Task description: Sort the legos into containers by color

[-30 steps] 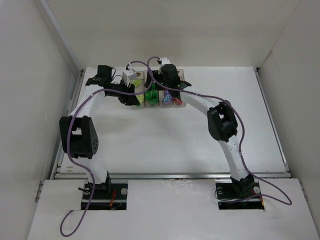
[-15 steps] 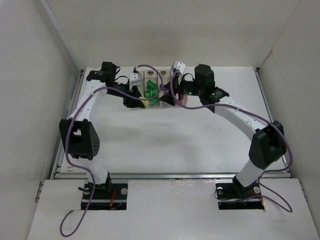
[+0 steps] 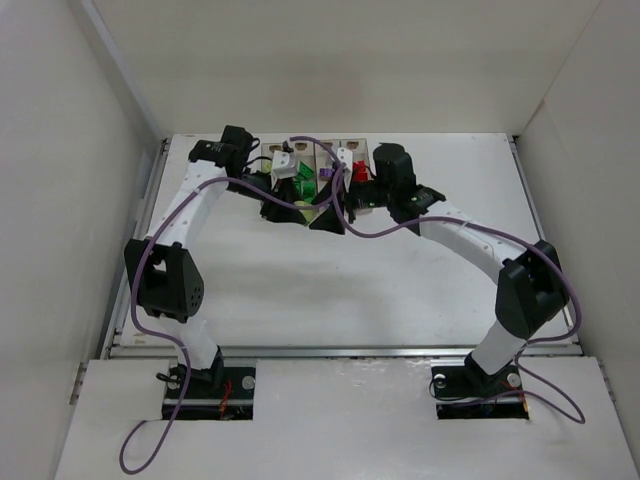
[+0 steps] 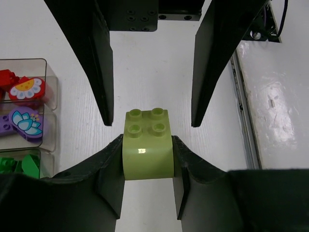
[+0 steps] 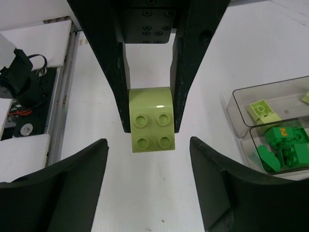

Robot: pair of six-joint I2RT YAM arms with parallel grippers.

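Both arms reach to the far middle of the worktop (image 3: 420,290), at 12 o'clock, hands nose to nose. The left hand (image 4: 147,145) is clamped on a yellow-green brick (image 5: 151,118), studs toward the right hand (image 5: 147,141). That hand's fingers stand apart, flanking the brick's end without touching. The containers (image 5: 241,99) sit just beside, at 3 o'clock in the right wrist view, with yellow-green and green legos (image 5: 282,142) inside.

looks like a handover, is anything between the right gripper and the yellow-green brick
Nothing visible. The yellow-green brick is clamped in the left gripper, studs toward the right gripper, whose open jaws face it with nothing in the gap.
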